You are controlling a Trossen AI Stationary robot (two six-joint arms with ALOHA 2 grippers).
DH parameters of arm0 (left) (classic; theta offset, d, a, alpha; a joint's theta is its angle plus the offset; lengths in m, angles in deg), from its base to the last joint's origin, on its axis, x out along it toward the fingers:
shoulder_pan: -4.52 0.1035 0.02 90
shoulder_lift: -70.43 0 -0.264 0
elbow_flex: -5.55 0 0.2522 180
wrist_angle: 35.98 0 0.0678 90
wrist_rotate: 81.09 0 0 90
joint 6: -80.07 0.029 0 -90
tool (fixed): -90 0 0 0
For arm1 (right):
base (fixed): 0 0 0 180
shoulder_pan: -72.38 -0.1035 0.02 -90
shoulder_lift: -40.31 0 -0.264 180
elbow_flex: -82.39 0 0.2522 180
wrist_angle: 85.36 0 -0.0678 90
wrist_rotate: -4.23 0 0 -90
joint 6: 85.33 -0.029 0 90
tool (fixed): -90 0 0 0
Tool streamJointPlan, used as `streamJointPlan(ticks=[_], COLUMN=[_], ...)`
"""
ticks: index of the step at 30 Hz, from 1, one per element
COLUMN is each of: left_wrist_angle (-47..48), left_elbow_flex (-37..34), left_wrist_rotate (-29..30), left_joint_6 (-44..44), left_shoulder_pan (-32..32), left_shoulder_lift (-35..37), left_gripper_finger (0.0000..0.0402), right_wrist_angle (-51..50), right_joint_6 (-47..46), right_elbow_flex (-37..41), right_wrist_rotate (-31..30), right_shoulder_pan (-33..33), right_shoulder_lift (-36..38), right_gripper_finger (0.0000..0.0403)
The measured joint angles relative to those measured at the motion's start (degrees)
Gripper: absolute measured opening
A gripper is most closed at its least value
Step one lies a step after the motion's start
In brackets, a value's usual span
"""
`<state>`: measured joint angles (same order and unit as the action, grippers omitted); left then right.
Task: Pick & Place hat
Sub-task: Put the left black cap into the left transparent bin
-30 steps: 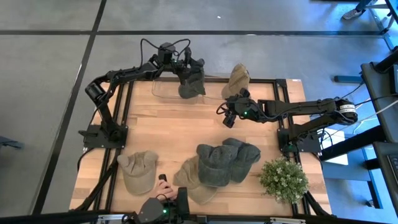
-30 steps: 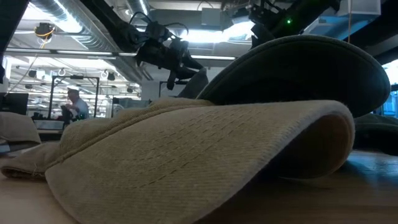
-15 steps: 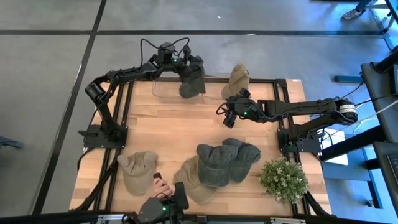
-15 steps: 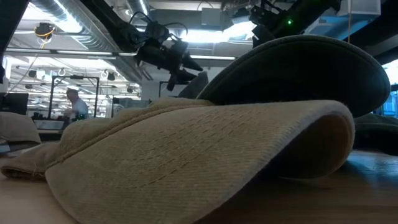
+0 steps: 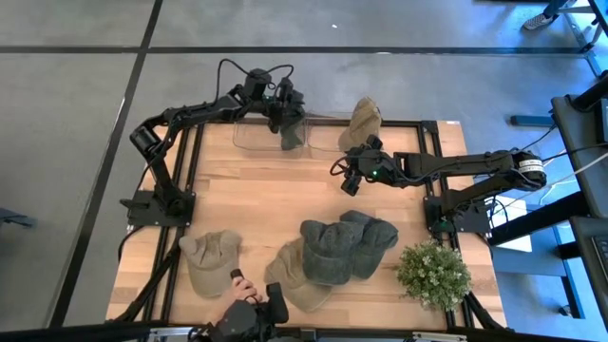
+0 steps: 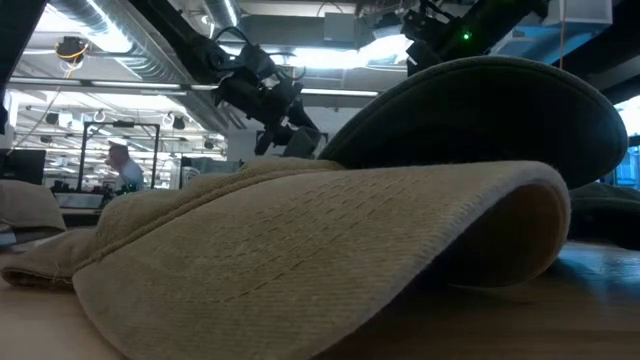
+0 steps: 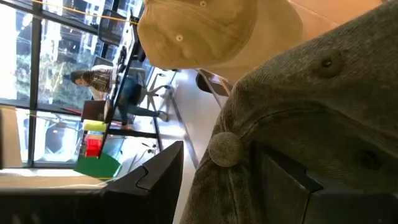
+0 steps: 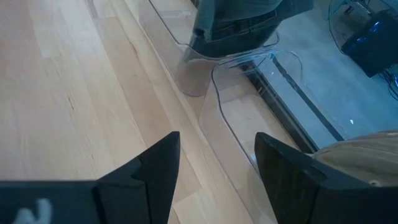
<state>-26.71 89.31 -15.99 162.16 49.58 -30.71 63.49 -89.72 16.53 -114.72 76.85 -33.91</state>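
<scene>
Olive hat [image 5: 293, 131] rests loose between the left gripper's opening fingers over the clear stand [image 5: 249, 138] at the bench's far edge. Tan hat [image 5: 362, 122] sits just beside it. Right gripper [image 5: 348, 175] waits mid-bench near the right edge, fingers [image 8: 151, 167] half open, holding nothing.
</scene>
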Motion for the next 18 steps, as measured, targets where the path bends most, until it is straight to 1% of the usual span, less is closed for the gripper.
streamJointPlan(ticks=[4, 8, 10, 14, 18], left_wrist_angle=[-0.61, -0.66, -0.11, 2.14, 6.93], left_elbow_flex=[0.00, 0.00, 0.00, 0.00, 0.00], left_wrist_rotate=[1.23, 6.11, 7.45, 8.17, 10.22], left_joint_6=[1.53, 1.57, 1.66, 1.16, 0.78], left_shoulder_pan=[-0.29, -0.76, -0.91, -1.23, -1.66], left_shoulder_lift=[0.00, 0.04, 0.04, 0.13, 1.47], left_gripper_finger=[0.0183, 0.0183, 0.0183, 0.0183, 0.0183], right_wrist_angle=[-0.02, -0.33, -0.57, -0.56, -0.54], right_joint_6=[-0.09, -1.38, -1.35, -1.38, -1.34], right_elbow_flex=[0.00, -0.01, 0.00, 0.00, 0.00], right_wrist_rotate=[0.00, 0.00, 0.00, 0.00, 0.00], right_shoulder_pan=[0.00, 0.00, 0.00, 0.00, 0.00], right_shoulder_lift=[0.00, 0.00, 0.00, 0.00, 0.00], right_gripper_finger=[0.0209, 0.0209, 0.0209, 0.0209, 0.0209])
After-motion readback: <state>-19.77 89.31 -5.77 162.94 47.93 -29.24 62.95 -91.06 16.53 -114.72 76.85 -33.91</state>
